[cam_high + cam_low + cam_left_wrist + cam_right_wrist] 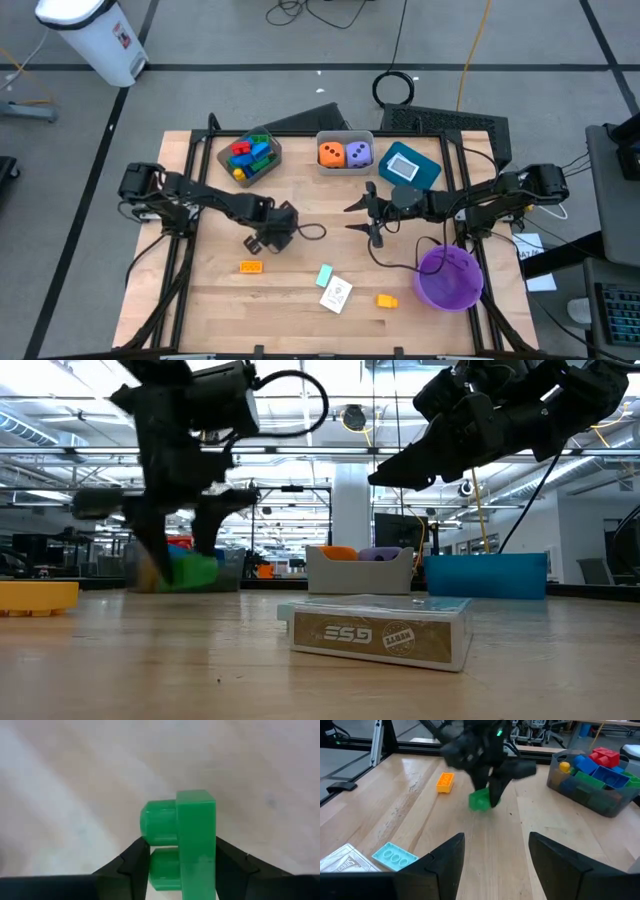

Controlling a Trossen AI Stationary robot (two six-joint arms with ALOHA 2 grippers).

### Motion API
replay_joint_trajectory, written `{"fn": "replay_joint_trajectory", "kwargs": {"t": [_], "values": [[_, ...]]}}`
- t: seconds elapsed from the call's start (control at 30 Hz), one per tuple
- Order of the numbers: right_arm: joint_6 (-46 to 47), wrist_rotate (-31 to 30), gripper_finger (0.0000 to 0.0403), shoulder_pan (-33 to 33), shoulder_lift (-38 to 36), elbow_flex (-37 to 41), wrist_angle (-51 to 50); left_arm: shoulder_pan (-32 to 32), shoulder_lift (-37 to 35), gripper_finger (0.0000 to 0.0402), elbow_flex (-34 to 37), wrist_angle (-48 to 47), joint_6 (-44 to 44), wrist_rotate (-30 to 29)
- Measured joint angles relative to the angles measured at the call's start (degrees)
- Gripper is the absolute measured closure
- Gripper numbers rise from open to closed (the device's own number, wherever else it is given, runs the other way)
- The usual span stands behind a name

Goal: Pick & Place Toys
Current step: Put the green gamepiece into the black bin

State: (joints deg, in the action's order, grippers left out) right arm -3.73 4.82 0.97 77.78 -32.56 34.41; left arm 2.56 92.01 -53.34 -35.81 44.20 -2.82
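The table [300, 290] is pale wood with darker grain streaks. The left gripper [182, 870], black, holds a bright green block [192, 845]. At the table's 11 o'clock, a grey bin [262, 160] carries red, blue, green and yellow blocks. At 12 o'clock a grey tray [345, 138] holds an orange die [331, 154] and a purple die [358, 154], both with dark dots. At 1 o'clock sits a teal bin [430, 170]. At 4 o'clock, a purple bowl [449, 280]. Toward 6 o'clock lie a light-blue block [325, 274], a white patterned card box [336, 295] and an orange block [386, 299]. At 7 o'clock, another orange block [251, 266]. The right gripper [367, 215] is black.
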Motion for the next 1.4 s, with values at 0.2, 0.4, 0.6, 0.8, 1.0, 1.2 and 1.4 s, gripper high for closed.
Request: {"fn": "replay_joint_trajectory", "kwargs": {"t": [0.2, 0.4, 0.6, 0.8, 1.0, 1.2, 1.4], "values": [[0.0, 0.0, 0.019, 0.0, 0.0, 0.0, 0.0, -7.1, -8.6, 0.0228, -0.5, -2.5, -1.6, -0.7], [0.0, 0.0, 0.019, -0.1, 0.0, 0.0, 0.1, -19.7, -17.2, 0.0231, -0.5, -5.0, -7.1, -2.6], [0.0, 0.0, 0.019, -0.4, 0.0, 0.0, 0.8, -32.7, -19.0, 0.0225, -0.5, -5.5, -10.5, -2.8], [0.0, 0.0, 0.019, -0.4, 0.0, 0.0, 0.9, -41.5, -16.3, 0.0221, -0.5, -3.9, -11.1, -1.4], [0.2, 0.0, 0.019, -0.4, 0.0, 0.0, 0.9, -45.4, -12.7, 0.0219, -0.6, -2.7, -14.3, -1.3], [0.3, 0.0, 0.019, -0.4, 0.0, 0.0, 0.9, -47.2, -11.3, 0.0219, -0.6, -1.5, -19.0, -1.8], [0.3, 0.0, 0.019, -0.4, 0.0, 0.0, 0.7, -47.6, -11.2, 0.0218, -0.6, -1.8, -19.0, -1.7]]}}
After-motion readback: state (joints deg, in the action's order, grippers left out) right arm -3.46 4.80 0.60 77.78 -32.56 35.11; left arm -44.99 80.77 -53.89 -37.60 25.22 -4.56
